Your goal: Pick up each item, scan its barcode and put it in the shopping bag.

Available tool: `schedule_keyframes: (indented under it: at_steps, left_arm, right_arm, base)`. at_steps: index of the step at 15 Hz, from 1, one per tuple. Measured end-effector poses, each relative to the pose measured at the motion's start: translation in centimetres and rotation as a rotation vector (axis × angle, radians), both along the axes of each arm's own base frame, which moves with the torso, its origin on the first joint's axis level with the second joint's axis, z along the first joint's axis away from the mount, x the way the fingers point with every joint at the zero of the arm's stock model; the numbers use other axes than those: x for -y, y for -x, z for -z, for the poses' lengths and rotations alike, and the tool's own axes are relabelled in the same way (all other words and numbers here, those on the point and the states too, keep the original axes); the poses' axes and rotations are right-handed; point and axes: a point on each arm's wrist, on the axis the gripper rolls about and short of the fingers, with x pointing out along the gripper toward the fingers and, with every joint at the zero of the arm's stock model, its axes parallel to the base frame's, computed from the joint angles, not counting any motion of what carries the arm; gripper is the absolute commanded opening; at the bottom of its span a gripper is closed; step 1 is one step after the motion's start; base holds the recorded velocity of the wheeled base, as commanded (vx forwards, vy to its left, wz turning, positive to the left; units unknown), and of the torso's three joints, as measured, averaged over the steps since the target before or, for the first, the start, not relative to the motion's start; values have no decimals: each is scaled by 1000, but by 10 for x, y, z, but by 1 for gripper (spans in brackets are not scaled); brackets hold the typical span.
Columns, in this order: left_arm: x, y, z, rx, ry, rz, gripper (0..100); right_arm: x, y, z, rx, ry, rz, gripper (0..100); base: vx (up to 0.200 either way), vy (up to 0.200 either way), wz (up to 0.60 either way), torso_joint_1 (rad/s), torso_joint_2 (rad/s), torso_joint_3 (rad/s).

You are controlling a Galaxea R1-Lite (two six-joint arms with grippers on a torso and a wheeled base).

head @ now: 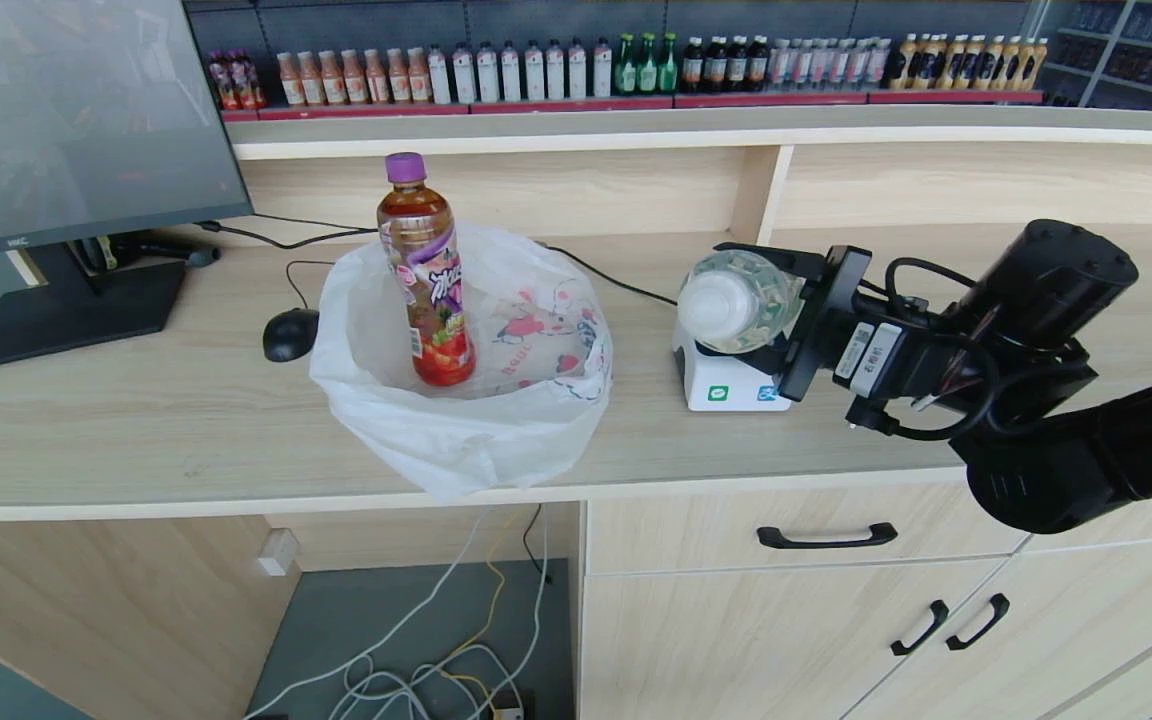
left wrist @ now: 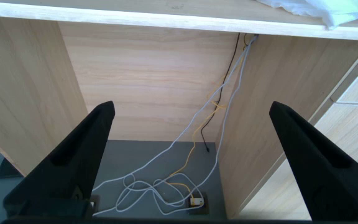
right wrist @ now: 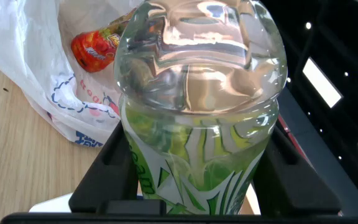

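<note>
Bottles, two: one tea bottle [head: 426, 290] in shopping bag [head: 456, 440], one clear bottle [head: 734, 298] tight in right pincer [head: 758, 310]; left pincer [left wrist: 191, 111] wide.

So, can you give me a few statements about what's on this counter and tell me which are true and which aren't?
1. The right gripper holds a clear bottle at the white scanner. True.
2. The shopping bag has nothing in it. False: a purple-capped drink bottle stands upright inside it.
3. The left gripper is clamped on a bottle. False: it is open and holds nothing.
4. A computer mouse lies on the counter beside the bag. True.
</note>
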Motion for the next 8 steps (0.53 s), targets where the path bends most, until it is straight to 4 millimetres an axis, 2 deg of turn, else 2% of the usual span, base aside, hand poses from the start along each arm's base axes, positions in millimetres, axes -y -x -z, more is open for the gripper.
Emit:
schedule_keyframes:
  at_steps: [8]
  left_arm:
    - [0, 0, 0, 0, 0, 0, 100]
  right_arm:
    - [0, 0, 4, -12, 1, 5, 0]
  base:
    - [0, 0, 0, 0, 0, 0]
